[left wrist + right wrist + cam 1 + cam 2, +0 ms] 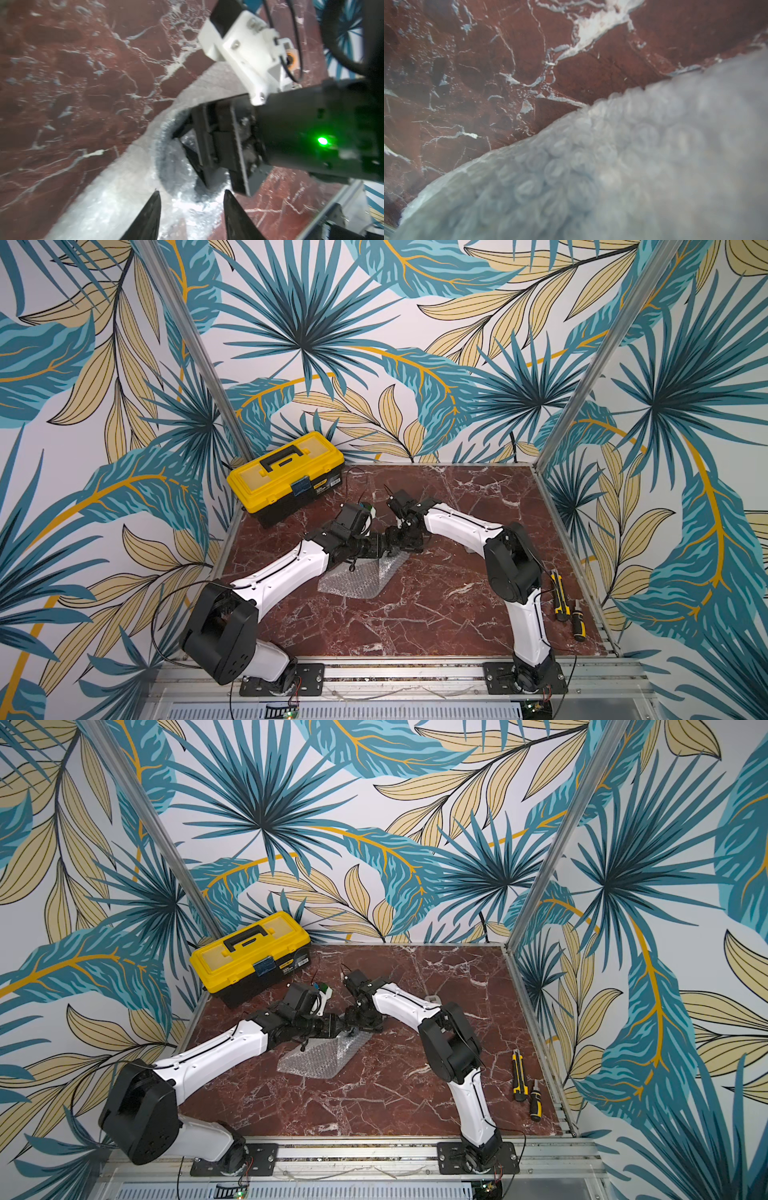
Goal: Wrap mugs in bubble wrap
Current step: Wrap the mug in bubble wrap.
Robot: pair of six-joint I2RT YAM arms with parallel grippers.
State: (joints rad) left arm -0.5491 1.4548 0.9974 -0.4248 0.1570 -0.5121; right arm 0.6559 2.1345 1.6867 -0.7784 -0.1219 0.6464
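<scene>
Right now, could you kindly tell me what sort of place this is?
Probably a staged robot test cell rather than a real room: a marble-patterned tabletop, aluminium posts framing leaf-print wall panels, and a yellow toolbox.

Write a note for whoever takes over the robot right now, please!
Left gripper: open, empty, over the clear bubbly plastic sheet.
Right gripper: at the mouth of the small dark navy-blue round mug; grip unclear.
Things: mug sits mid-table, covered by the sheet.
Done: sheet draped over the mug.
Left: much of the sheet lies flat and loose; wrap it round.
</scene>
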